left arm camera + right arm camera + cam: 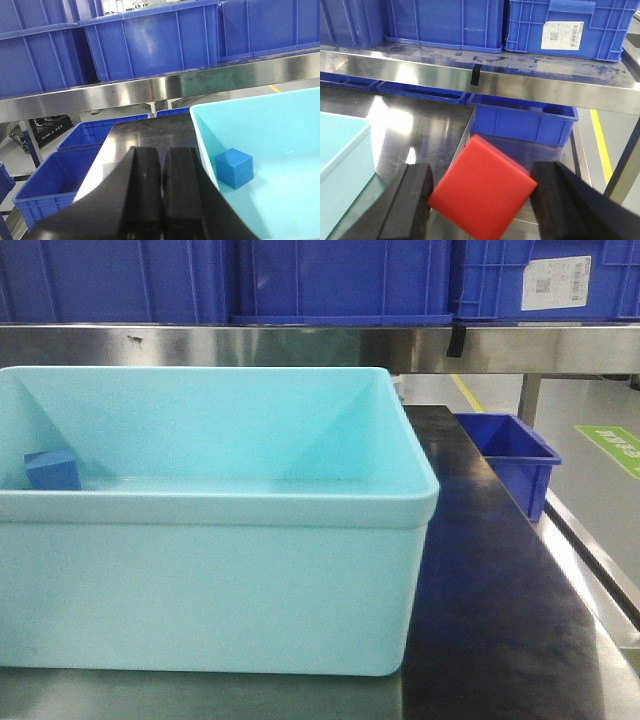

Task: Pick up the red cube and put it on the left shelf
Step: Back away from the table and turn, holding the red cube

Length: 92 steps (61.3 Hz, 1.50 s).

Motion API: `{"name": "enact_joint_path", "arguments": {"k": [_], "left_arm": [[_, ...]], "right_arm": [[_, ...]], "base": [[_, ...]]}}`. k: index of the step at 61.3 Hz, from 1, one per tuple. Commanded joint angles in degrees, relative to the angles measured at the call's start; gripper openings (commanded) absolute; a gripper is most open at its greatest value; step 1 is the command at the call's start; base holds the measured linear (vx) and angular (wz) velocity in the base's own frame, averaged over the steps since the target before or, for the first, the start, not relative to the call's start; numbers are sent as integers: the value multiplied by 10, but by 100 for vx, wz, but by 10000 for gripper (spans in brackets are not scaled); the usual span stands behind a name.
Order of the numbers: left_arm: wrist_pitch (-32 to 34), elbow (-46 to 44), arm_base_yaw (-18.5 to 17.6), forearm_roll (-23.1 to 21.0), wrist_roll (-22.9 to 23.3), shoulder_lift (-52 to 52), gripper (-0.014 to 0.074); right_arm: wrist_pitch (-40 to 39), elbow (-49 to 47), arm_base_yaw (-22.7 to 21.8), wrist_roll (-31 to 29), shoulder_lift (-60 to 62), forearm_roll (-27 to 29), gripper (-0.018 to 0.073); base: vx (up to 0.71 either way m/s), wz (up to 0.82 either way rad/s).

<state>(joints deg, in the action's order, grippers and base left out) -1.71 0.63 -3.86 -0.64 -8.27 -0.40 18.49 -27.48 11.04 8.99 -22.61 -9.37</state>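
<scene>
Red cube (482, 187): lower centre of right wrist view, tilted, clamped in right pincer (486, 202), above tabletop (420, 120). Steel shelf (420, 70) lies ahead, upper left. Left pincer (162, 192): closed, empty.

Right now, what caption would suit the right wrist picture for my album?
Right tool holds the tilted red cube over the steel table, blue crates on the shelf behind.

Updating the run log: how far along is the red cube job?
Pick looks done: the right pincer grips the red cube, tilted, between its fingers. In hand: the carry, with the cube outside the turquoise tub. Left: setting it on the steel shelf. The left pincer is shut and empty; the blue cube lies in the tub.
</scene>
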Motion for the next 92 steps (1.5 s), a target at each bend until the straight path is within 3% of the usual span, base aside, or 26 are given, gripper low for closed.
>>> {"name": "enact_joint_path", "arguments": {"k": [1, 92], "left_arm": [[52, 13, 0, -3, 0, 5, 106], [52, 13, -1, -3, 0, 5, 106]], "right_arm": [[-48, -18, -3, -1, -2, -2, 49], [-48, -18, -3, -1, -2, -2, 49]], "base": [[0, 0], [-11, 9]]}}
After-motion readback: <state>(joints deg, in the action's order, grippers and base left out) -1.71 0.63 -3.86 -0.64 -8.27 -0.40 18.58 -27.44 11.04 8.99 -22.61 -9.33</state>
